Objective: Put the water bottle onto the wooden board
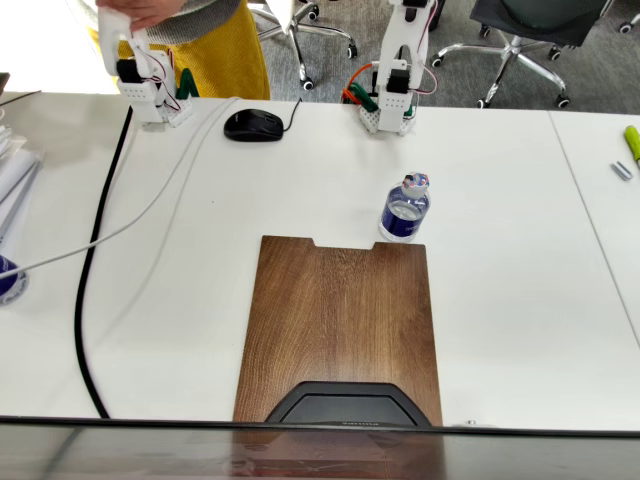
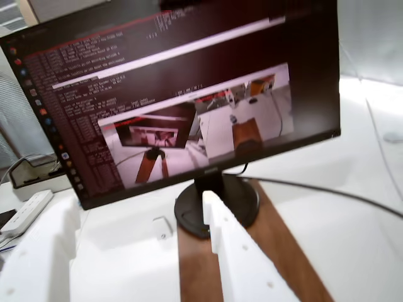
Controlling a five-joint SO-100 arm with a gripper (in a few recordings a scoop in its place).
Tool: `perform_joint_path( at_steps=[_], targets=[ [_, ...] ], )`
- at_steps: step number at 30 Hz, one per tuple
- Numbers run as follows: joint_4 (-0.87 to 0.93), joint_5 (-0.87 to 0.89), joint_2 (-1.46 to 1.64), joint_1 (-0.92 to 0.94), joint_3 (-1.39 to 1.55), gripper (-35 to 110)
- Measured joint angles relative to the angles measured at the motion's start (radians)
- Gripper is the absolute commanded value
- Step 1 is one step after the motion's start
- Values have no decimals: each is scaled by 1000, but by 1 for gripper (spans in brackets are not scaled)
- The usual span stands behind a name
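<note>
- The water bottle (image 1: 405,210) stands upright on the white table (image 1: 520,260), just off the wooden board (image 1: 340,325) at its one-o'clock corner.
- In the wrist view, a white finger (image 2: 236,251) hangs over the board — open or closed, I cannot tell.
- My read — reach low and grip the bottle's body squarely.

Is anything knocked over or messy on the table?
Nothing is spilled or knocked over. The water bottle stands upright on the white table, just off the wooden board's far right corner in the fixed view, capped and intact.
</note>
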Motion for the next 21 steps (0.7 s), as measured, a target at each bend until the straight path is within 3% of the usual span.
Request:
perform_joint_path(
  at_steps=[3,9,15,18,21],
  targets=[
    [-252,-49,164,-9,387,26],
    [-413,-156,414,-38,963,26],
    [-479,-227,448,-28,1232,25],
    [-617,-301,423,-18,1378,25],
    [-865,-370,368,-6,1578,25]
  ],
)
